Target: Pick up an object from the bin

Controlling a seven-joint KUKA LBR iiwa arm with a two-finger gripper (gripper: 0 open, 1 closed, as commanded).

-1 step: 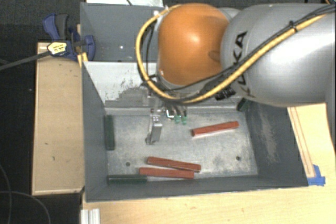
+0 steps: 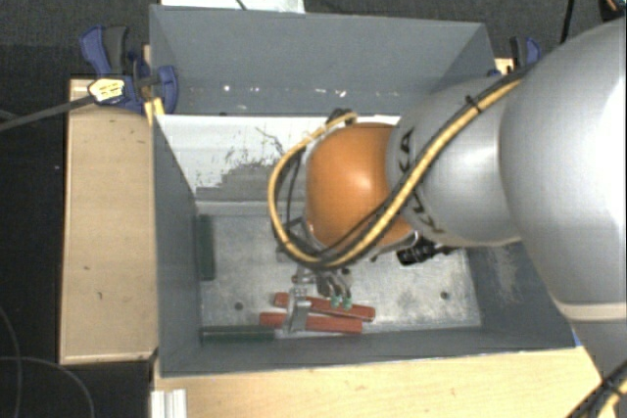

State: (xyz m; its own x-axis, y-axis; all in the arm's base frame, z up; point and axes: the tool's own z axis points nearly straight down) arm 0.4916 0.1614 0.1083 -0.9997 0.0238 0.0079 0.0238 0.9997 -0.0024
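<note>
The hand (image 2: 312, 299) is hanging low over the near side of the grey bin (image 2: 176, 210), its tip sitting among a small cluster of red-orange sticks (image 2: 333, 324) that are lying crosswise by the front wall. Whether the hand is wide or narrow cannot be told. A dark green bar (image 2: 235, 335) is lying along the front wall just left of them, and a dark green block (image 2: 204, 245) is resting by the left wall
</note>
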